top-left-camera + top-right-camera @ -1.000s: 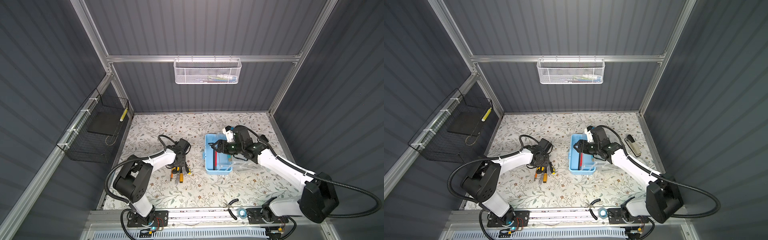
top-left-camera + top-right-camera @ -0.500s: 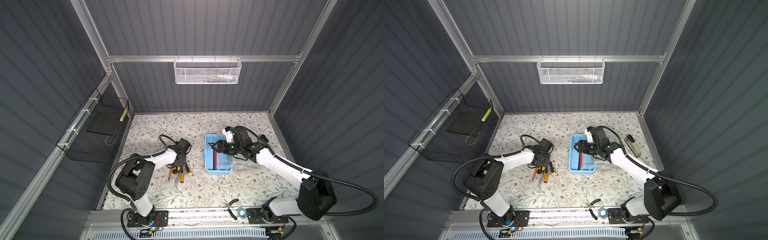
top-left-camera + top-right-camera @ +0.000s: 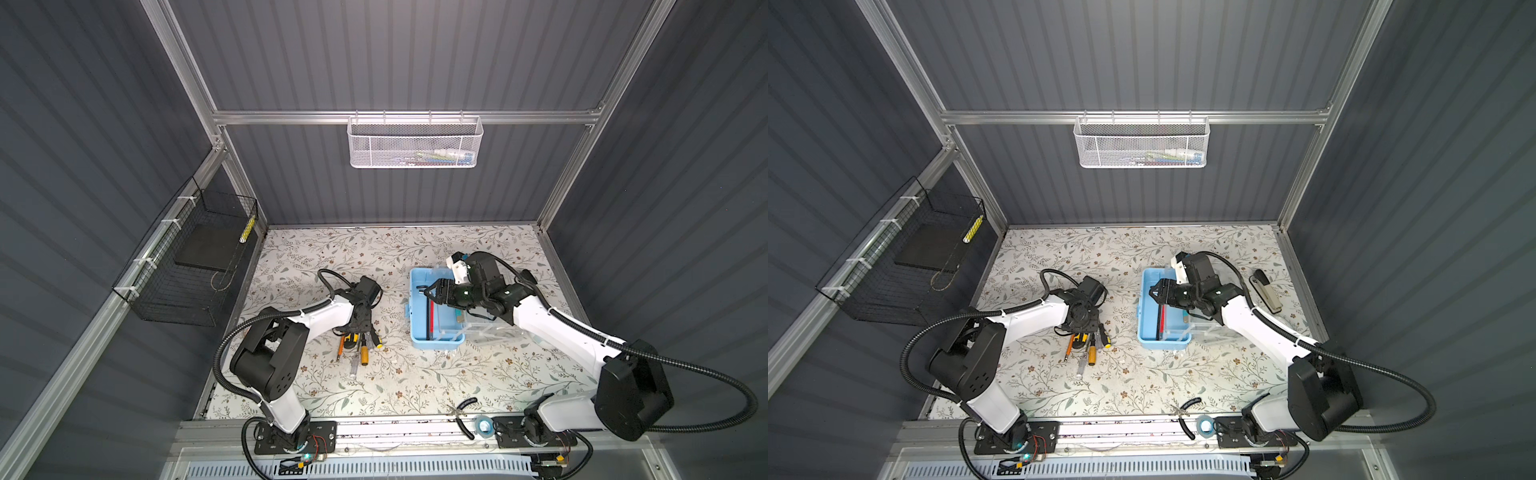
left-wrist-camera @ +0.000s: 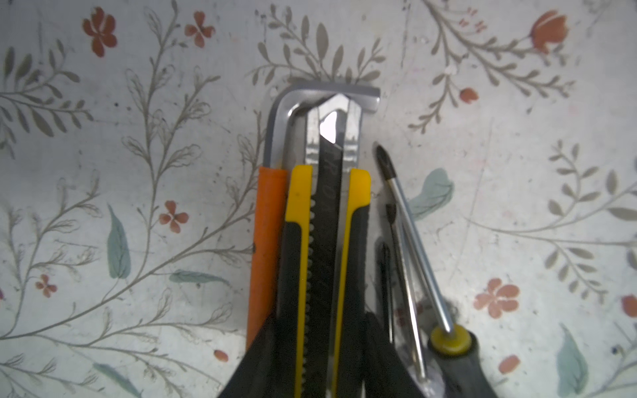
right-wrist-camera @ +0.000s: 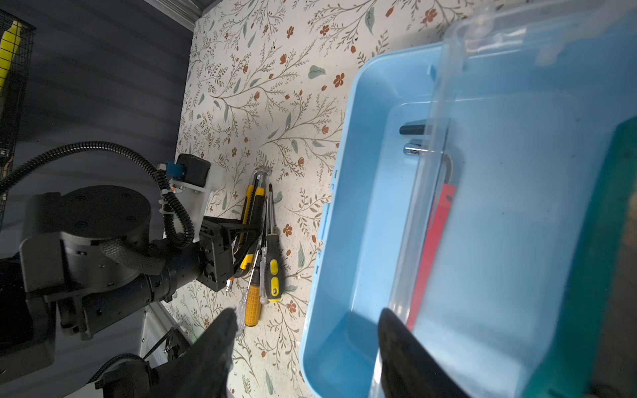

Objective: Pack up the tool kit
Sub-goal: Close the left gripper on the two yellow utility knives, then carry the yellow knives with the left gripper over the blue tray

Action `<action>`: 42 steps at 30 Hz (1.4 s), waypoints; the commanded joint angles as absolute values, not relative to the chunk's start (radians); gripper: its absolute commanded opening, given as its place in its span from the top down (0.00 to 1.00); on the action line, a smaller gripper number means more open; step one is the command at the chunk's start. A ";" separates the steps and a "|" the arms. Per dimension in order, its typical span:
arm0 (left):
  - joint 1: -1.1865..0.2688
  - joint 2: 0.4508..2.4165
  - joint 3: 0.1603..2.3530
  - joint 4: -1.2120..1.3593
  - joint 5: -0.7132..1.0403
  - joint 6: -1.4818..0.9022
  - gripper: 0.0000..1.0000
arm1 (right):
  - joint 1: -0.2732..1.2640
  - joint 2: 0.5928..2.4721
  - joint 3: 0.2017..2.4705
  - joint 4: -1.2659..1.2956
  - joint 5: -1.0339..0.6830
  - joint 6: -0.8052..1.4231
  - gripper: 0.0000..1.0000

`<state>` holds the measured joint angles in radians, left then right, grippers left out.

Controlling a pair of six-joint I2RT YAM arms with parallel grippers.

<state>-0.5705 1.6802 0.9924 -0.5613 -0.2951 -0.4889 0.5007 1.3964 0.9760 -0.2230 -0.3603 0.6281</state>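
Yellow-black knife (image 4: 324, 241) clamped in left gripper (image 4: 317, 330), flat on table (image 3: 374, 257) amid loose screwdrivers (image 3: 364, 353), likely next pick for box (image 3: 436, 344). Box near, lid (image 3: 490, 332) swung open, red tool (image 3: 431, 316) inside. Right gripper (image 3: 429, 291) jaws wide, empty, over box, not touching it.

Glossy light-blue plastic box (image 5: 344, 206), clear plastic lid (image 5: 489, 31), shiny metal hex key (image 4: 275, 138)
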 commanded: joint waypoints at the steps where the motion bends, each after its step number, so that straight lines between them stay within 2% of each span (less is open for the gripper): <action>1: -0.574 1.596 1.054 -0.615 -0.291 -0.481 0.73 | 0.492 1.385 0.971 -0.208 -0.378 0.635 0.34; 7: -0.603 1.503 1.119 -0.609 -0.227 -0.505 0.73 | 0.476 1.355 0.974 -0.213 -0.381 0.641 0.34; 15: -0.747 1.524 1.277 -0.520 -0.164 -0.549 0.74 | 0.411 1.238 0.969 -0.256 -0.354 0.623 0.34; 25: -0.852 1.683 1.405 -0.241 -0.018 -0.631 0.74 | 0.312 1.048 0.965 -0.313 -0.301 0.587 0.33; 30: -0.867 1.776 1.471 -0.166 0.053 -0.683 0.73 | 0.299 1.034 0.954 -0.324 -0.311 0.586 0.33; 42: -0.890 1.911 1.503 -0.105 0.096 -0.741 0.73 | 0.289 1.041 0.918 -0.314 -0.324 0.593 0.33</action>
<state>-0.8787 1.8935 1.4616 -0.1329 0.0673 -0.7177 0.2939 1.0424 0.9314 -0.3080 -0.3149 0.6010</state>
